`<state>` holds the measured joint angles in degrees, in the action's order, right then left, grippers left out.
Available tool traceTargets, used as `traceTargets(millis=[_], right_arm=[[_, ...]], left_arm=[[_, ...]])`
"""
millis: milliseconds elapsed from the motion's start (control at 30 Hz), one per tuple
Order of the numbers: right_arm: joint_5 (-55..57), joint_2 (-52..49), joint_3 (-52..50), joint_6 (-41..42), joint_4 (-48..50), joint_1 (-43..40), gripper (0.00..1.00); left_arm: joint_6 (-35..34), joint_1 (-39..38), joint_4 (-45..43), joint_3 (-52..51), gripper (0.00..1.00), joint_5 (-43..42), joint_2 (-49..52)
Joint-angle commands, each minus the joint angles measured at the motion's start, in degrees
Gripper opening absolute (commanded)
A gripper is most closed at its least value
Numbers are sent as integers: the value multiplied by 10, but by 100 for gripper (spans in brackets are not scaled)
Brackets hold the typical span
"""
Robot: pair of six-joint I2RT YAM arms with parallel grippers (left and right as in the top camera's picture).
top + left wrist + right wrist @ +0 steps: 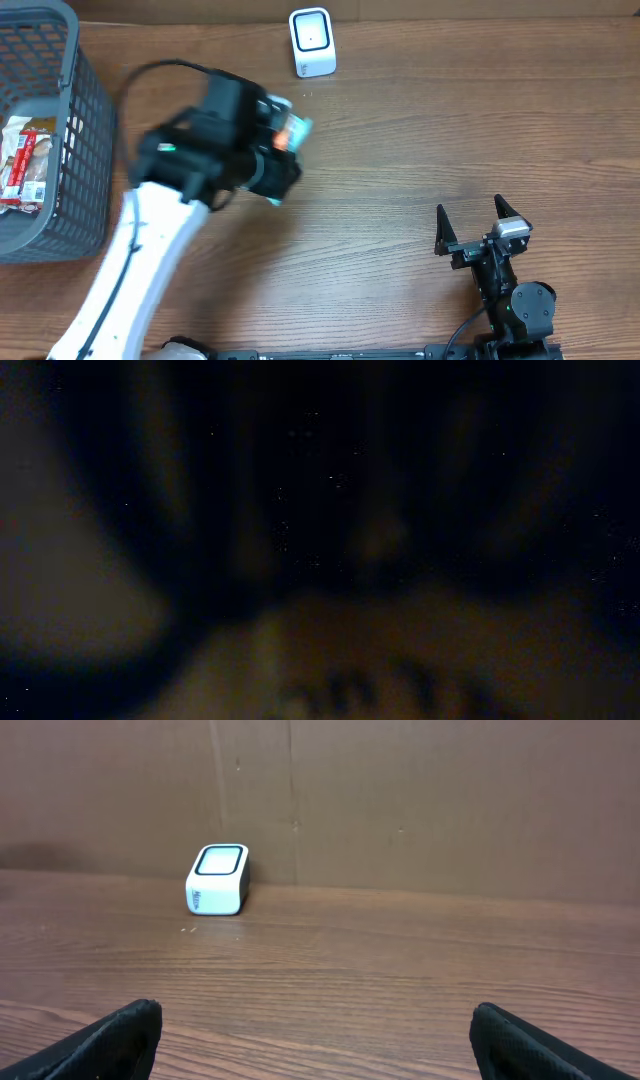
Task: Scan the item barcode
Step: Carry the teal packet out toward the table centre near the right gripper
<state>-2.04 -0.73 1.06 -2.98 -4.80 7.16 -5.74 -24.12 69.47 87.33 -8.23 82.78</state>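
so the left gripper [275, 140] has its jaws partway closed around the item [294, 128], a small teal and orange pack. It looks to be held over the table [420, 130], near the scanner [312, 42] but not up against it. The right gripper [482, 222] is parked with jaws wide, holding nothing. My worry: the gripper covers most of the item, so the barcode could be hidden by a finger or face away from the scanner window, and you'd get no read. Only a corner pokes out toward the scanner, so I honestly can't tell its long axis, and the left wrist view is just dark blur.
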Motion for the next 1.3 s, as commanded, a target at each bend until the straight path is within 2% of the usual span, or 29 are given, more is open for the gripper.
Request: traceTargets(millis=[0, 300, 500, 1267], right_arm=[[7, 6, -6, 1, 1, 2, 100], [7, 6, -6, 1, 1, 2, 100], [7, 6, -6, 1, 1, 2, 100], [7, 6, -6, 1, 1, 2, 100]], left_arm=[[-51, -54, -44, -46, 56, 14, 14], [-76, -192, -138, -91, 57, 43, 137], [-76, -249, -176, -91, 57, 70, 204], [-71, -278, -244, -93, 59, 54, 230]])
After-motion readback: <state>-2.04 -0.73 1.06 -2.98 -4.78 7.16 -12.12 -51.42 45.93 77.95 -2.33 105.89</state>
